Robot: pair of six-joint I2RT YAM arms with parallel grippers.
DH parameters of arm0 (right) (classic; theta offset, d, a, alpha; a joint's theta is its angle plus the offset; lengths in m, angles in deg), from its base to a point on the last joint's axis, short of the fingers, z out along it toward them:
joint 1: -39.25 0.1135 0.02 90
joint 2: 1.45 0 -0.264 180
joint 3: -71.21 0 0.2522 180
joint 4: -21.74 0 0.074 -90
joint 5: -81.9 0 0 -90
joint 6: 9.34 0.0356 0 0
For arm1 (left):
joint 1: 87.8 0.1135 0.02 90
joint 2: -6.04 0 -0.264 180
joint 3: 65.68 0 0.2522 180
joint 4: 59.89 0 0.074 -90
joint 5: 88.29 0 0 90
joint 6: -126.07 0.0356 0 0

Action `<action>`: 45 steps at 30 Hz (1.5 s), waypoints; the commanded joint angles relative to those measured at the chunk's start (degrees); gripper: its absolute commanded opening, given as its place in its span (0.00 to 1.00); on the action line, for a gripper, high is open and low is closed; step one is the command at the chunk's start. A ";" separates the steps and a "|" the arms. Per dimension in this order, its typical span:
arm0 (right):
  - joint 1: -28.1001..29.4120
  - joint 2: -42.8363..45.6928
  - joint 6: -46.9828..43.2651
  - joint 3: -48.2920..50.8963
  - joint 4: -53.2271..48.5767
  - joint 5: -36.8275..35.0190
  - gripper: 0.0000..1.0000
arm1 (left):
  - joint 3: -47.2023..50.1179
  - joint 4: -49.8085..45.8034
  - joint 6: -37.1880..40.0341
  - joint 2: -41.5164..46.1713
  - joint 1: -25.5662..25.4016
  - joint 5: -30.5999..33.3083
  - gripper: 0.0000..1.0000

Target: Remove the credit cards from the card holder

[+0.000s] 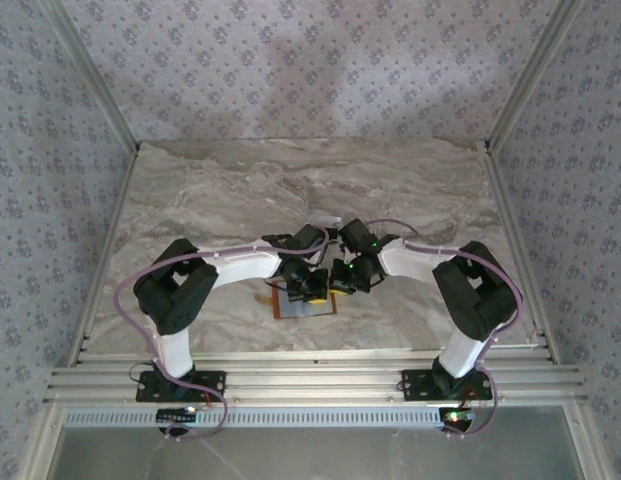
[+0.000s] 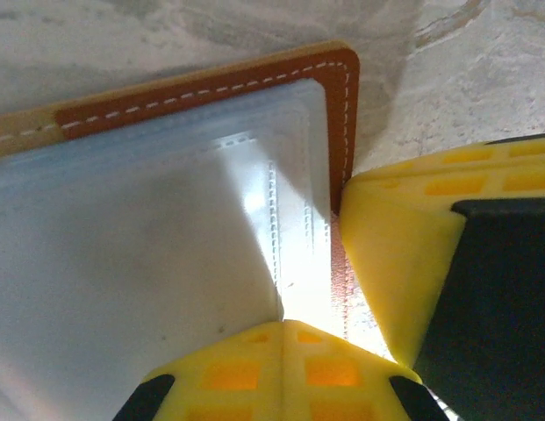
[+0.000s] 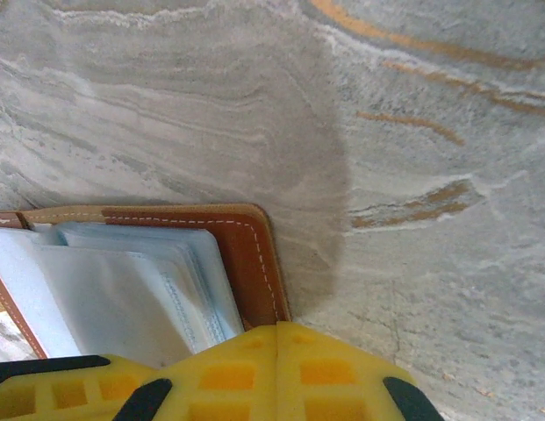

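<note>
- Lying open on the tabletop (image 1: 240,190) just before the arms, the card holder (image 2: 167,228) shows its pale lining.
- The left claw (image 2: 281,340) is closed tight at the lining's right edge.
- The right claw (image 3: 276,344) is closed too, at the holder's brown corner.

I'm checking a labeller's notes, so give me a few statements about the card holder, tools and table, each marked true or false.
1. The card holder lies open on the table. True.
2. The left tool is wide open. False: it is shut.
3. The right tool is shut, at the card holder's edge. True.
4. The table is plain wood. False: it looks like veined grey marble.
5. The card holder's border is black. False: it is brown with white stitching.
</note>
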State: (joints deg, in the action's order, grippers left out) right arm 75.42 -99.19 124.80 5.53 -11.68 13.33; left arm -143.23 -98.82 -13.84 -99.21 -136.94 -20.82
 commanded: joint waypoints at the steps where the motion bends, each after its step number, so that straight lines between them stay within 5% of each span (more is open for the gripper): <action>1: 0.52 -1.52 -0.63 -0.13 -4.06 -2.34 0.01 | -0.33 -7.03 2.40 1.84 -0.38 6.07 0.03; 29: 0.66 2.03 -1.61 -0.26 -8.34 -4.47 0.02 | 3.31 -26.42 2.89 17.64 0.33 24.03 0.07; 39: 1.22 6.71 -2.70 -2.27 -14.52 -10.38 0.03 | 2.84 -17.12 2.53 20.30 2.54 13.55 0.09; 45: 2.67 7.76 -2.22 -4.13 -14.52 -9.44 0.15 | 4.79 -6.52 0.43 16.84 3.39 5.70 0.13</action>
State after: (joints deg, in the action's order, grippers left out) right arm 77.21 -92.93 122.98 3.39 -24.00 4.72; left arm -139.56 -111.54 -11.90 -80.48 -134.10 -9.65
